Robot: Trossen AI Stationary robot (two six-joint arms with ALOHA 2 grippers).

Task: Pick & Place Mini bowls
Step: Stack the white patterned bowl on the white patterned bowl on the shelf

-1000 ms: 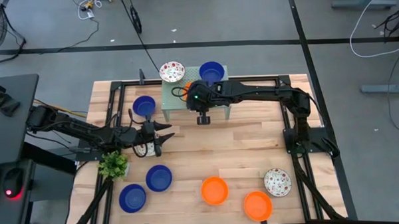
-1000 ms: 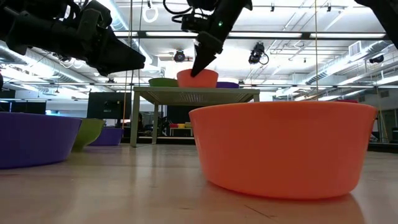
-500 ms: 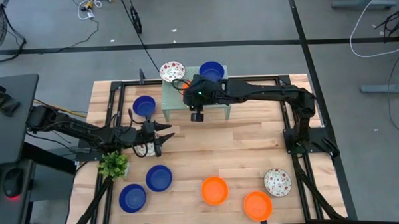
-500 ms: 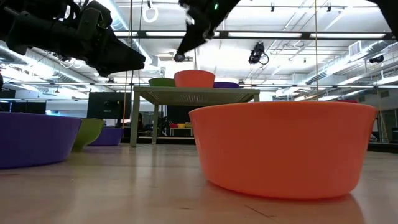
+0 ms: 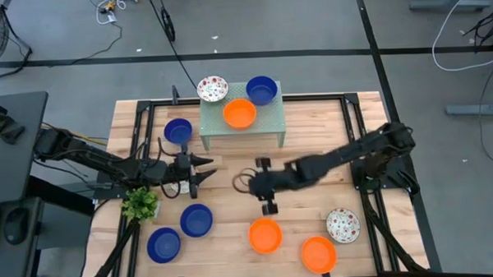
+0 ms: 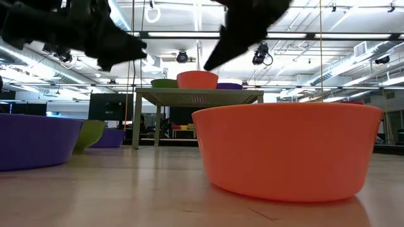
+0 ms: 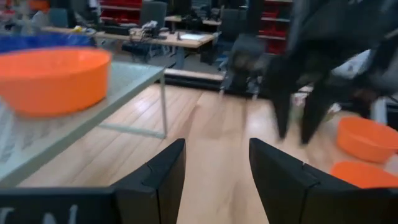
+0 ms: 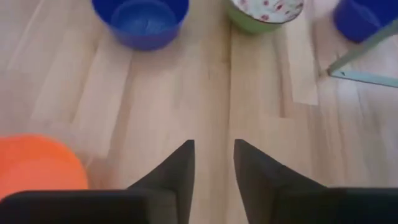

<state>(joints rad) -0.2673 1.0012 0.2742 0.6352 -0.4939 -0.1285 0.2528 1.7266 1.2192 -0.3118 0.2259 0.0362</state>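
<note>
Bowl count across the tabletop (image 5: 314, 181): ten mini bowls, one stand, one plant.

Four blue bowls are showing: one on the mesh stand (image 5: 272, 123) at 12 o'clock (image 5: 261, 89), one at 10 o'clock (image 5: 178, 131), two at 7 o'clock (image 5: 196, 219) (image 5: 163, 244). Three orange bowls are sitting out: one on the stand (image 5: 239, 113), two at 5 o'clock (image 5: 265, 235) (image 5: 318, 254). Three red-speckled white bowls are lying about: at 12 o'clock (image 5: 213, 89), at 4 o'clock (image 5: 342, 224), and one half hidden at 9 o'clock (image 5: 176, 185). One leafy plant (image 5: 139, 203) is standing at 8 o'clock.
</note>
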